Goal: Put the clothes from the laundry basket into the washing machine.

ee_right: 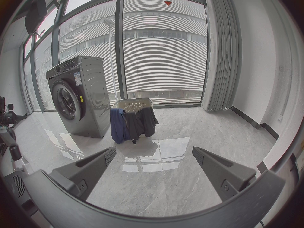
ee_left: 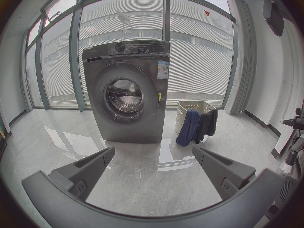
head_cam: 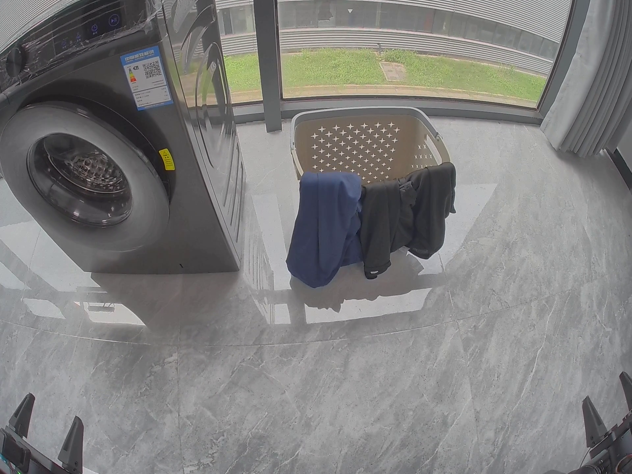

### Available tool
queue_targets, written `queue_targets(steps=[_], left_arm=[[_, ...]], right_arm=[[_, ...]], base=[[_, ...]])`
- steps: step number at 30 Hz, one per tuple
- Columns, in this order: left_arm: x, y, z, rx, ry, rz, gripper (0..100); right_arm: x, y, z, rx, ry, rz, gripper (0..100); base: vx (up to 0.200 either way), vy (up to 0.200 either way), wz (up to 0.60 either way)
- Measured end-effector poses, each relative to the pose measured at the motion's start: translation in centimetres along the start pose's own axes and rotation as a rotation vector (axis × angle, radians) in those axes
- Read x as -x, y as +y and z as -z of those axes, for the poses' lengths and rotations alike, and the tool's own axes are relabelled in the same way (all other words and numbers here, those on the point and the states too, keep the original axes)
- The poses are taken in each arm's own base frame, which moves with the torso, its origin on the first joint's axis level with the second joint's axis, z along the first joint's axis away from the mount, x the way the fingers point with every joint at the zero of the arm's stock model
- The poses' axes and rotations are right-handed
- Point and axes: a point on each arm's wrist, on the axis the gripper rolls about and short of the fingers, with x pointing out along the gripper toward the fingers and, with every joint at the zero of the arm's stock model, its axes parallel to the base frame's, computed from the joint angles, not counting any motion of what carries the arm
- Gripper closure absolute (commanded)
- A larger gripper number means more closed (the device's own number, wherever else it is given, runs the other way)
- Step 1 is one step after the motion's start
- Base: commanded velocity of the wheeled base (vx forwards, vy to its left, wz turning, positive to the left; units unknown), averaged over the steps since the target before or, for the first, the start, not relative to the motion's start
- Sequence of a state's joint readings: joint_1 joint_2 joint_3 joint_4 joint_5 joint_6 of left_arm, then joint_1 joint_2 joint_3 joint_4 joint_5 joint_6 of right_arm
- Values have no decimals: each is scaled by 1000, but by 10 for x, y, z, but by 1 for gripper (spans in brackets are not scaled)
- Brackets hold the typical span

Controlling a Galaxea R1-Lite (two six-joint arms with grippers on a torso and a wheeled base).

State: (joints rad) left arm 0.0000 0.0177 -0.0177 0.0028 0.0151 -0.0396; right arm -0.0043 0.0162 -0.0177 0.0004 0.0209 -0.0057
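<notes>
A beige laundry basket stands on the floor by the window, to the right of the grey washing machine. A blue garment and a black garment hang over the basket's near rim. The machine's round door is closed. My left gripper is low at the near left, open and empty, far from the basket. My right gripper is low at the near right, open and empty. In the wrist views the basket and the machine lie well ahead of the open left gripper and right gripper.
Shiny grey floor tiles stretch between me and the basket. A floor-to-ceiling window with a frame post runs behind. A grey curtain hangs at the back right. In each wrist view my other arm is off to the side.
</notes>
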Motion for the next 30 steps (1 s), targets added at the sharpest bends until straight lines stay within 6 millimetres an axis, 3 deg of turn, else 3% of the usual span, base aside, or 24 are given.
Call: queue_targets(steps=[8,28,30], left_arm=[[0,0,0,1,0,0,0],[0,0,0,1,0,0,0],[0,0,0,1,1,1,0]], right_arm=[[0,0,0,0,0,0,0],[0,0,0,0,0,1,0],[0,0,0,0,0,0,0]], base=[[0,0,0],[0,-200,0],[0,0,0]])
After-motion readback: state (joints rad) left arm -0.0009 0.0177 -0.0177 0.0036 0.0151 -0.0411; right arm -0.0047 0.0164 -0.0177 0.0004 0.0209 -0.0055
